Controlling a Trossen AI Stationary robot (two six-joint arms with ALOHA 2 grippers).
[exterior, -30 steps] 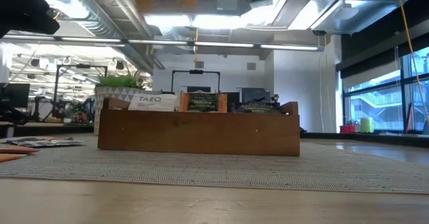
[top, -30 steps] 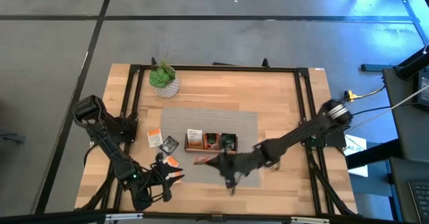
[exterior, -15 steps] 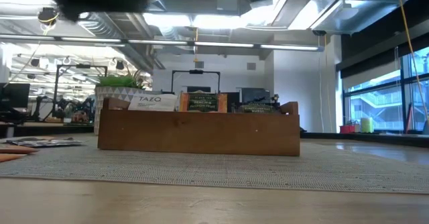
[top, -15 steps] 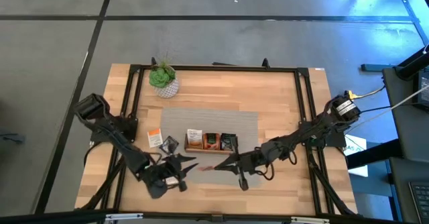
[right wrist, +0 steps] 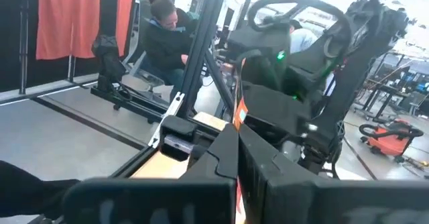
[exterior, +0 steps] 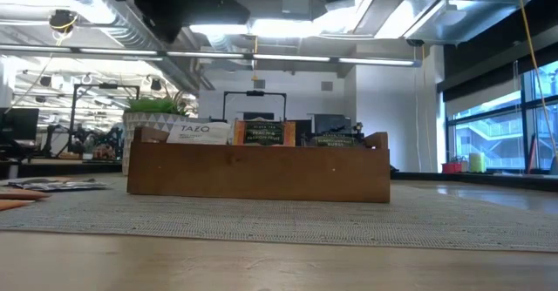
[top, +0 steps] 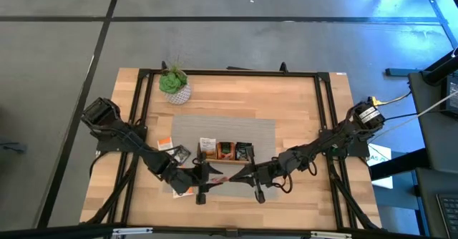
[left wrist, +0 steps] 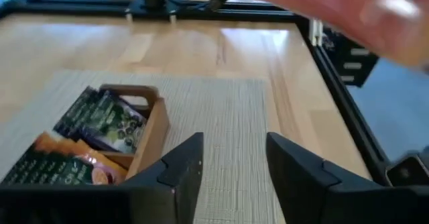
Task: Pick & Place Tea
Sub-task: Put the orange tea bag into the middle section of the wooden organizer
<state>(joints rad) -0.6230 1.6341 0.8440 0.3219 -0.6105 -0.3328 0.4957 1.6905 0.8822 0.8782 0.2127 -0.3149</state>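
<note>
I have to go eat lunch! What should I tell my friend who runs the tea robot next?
Left claw: open and empty, over the mat in front of the tray.
Right claw: shut on an orange sachet, in front of the tray, facing the left claw.
Done: all three tray compartments hold sachets.
Left: the held sachet probably goes into the tray. A white-and-orange sachet and a dark sachet lie loose on the table, left of the tray.

High view straight down; low view level at mat edge; both share tray (top: 225,151).
</note>
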